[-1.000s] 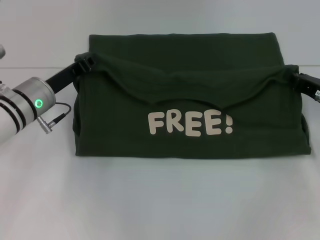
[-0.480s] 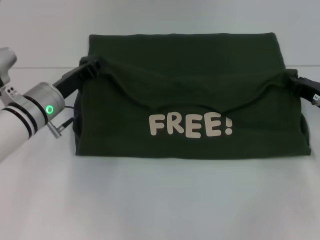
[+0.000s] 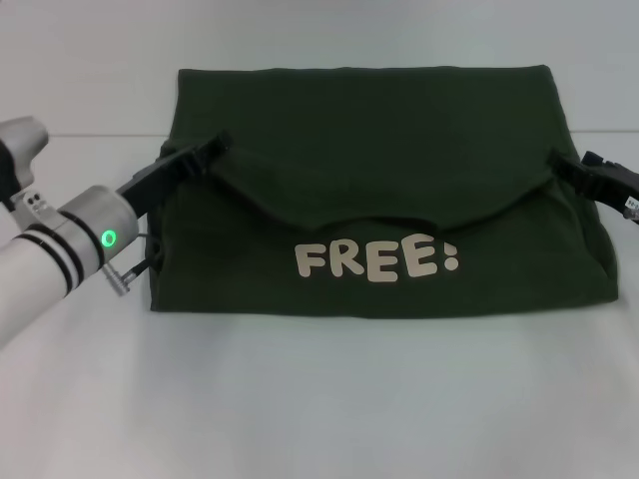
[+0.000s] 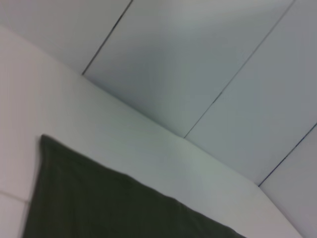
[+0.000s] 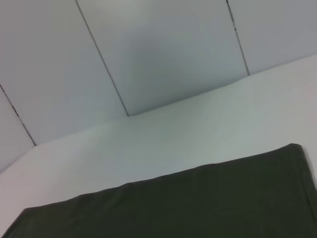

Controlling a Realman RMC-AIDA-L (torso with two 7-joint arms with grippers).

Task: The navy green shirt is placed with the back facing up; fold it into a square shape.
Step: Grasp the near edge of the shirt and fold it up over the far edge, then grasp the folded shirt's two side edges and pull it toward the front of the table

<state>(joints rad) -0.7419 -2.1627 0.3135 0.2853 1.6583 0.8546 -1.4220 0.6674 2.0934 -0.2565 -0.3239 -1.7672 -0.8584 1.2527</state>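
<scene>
Both tools have carried the folded flap lower since before. Head view: navy green shirt [image 3: 364,185] on white surface [image 3: 319,399], FREE! print [image 3: 377,260] showing; left tool [image 3: 205,150] and right tool [image 3: 561,165] each opening at shirt's flap corners. Wrist views: shirt edge against wall panels [image 4: 208,64].

Left gripper [image 3: 208,146] and right gripper [image 3: 561,164] now sit slightly lower over the shirt [image 3: 369,120]. The carried fold lies lower and flatter, nearer the "FREE!" print [image 3: 377,260].
</scene>
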